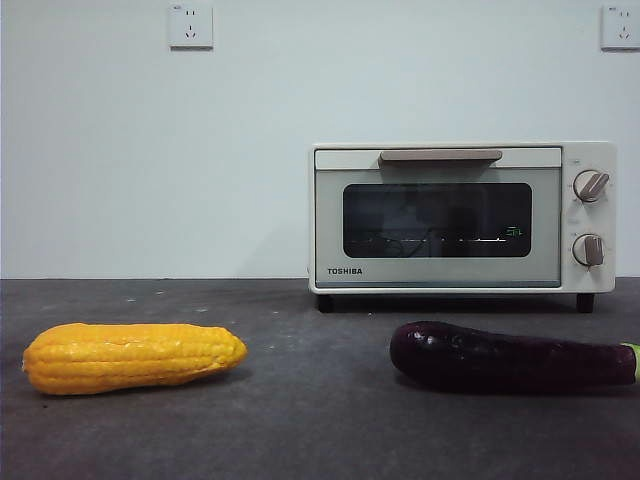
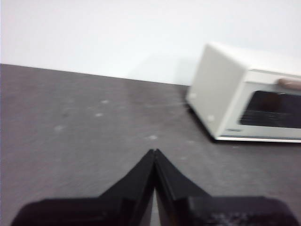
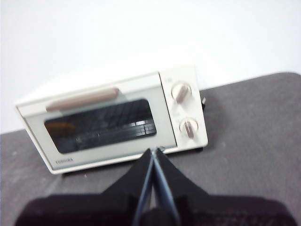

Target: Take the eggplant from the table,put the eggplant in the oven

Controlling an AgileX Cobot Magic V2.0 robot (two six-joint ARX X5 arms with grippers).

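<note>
Front view: the eggplant lies on its side on the tabletop, at about 4 o'clock in the frame, long axis running across the view. Green stem end points toward 3 o'clock and is cut by the frame edge. Nothing touches it.

The oven stands behind the eggplant, toward 2 o'clock, against the pale wall. Its door is closed, with the bar handle across the top of the door and two knobs stacked on the side panel. The closed door is the only thing standing between the eggplant and the oven interior. A strip of bare tabletop separates the two.

A corn cob lies at 8 o'clock, well apart from the eggplant, also on its side. Two wall sockets sit high on the wall, at 11 and 2 o'clock.

Neither arm shows in the front view.

Left wrist view: left gripper with jaws pressed together, holding nothing, above bare tabletop; oven off to one side, blurred.

Right wrist view: right gripper with jaws pressed together, holding nothing, pointing at the oven front below the door glass.
</note>
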